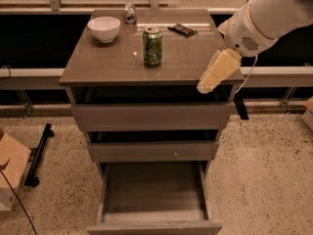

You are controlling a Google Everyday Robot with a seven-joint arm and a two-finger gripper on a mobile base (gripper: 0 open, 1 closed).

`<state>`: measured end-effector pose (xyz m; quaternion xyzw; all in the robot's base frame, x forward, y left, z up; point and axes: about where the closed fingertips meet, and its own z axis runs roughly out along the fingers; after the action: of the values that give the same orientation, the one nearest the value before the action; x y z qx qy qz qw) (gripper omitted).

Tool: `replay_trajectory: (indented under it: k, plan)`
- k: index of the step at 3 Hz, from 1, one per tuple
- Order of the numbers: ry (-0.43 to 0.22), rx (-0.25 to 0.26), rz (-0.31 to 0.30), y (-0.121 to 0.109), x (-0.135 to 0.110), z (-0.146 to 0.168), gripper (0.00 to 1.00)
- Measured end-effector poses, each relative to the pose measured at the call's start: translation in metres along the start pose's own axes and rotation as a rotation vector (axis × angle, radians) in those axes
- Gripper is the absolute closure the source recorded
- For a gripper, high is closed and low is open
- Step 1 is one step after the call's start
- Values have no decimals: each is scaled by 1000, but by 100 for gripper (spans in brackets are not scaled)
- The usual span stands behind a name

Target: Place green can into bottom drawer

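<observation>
Standing upright mid-tabletop (105,62), the green can (152,46) lies left of the pincer (208,82) and slightly farther back. The pincer hangs over the front right corner; open or closed, I cannot tell. Bottom drawer (154,192) open below.

Dim, warm light; pale glare on the top (107,62) behind the can (152,46), upper drawers (151,115) shadowed inside. The gripper (208,82) hangs lit at the top's right front edge.
</observation>
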<state>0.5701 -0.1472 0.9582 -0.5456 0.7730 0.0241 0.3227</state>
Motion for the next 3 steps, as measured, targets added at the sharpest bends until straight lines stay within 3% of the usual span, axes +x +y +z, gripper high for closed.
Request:
replay_trajectory:
  k: [1, 3]
  plan:
    - [-50, 2, 12, -21, -12, 27, 0]
    - [-64, 24, 39, -25, -17, 39, 0]
